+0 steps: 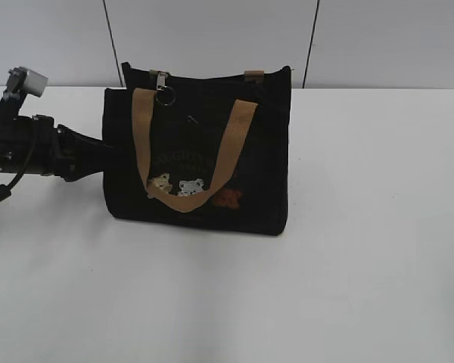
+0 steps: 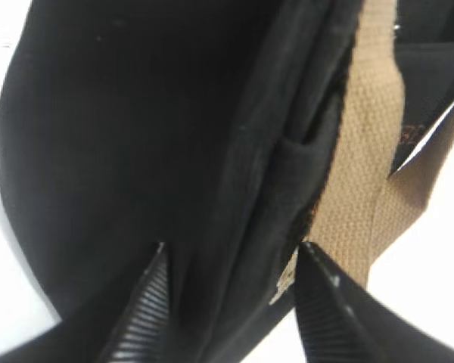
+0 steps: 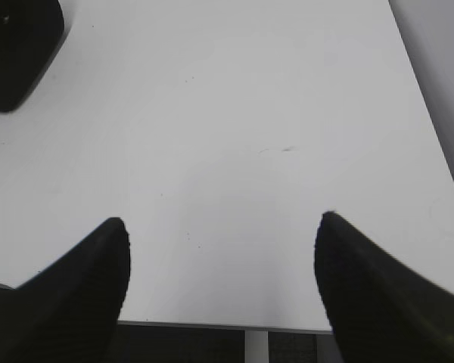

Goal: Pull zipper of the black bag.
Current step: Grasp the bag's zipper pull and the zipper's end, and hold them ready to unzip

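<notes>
The black bag stands upright mid-table, with tan handles and small animal patches on its front. The zipper's silver pull with its ring hangs at the top left of the bag. My left gripper reaches the bag's left side from the left. Its jaws are apart and straddle the bag's front-left corner seam, beside a tan strap. My right gripper is open and empty over bare table. It is out of the exterior view, and a corner of the bag shows at the right wrist view's top left.
The white table carries only the bag. The left arm lies low across the left side. A pale wall with dark seams stands behind. The table's edge lies just under the right gripper.
</notes>
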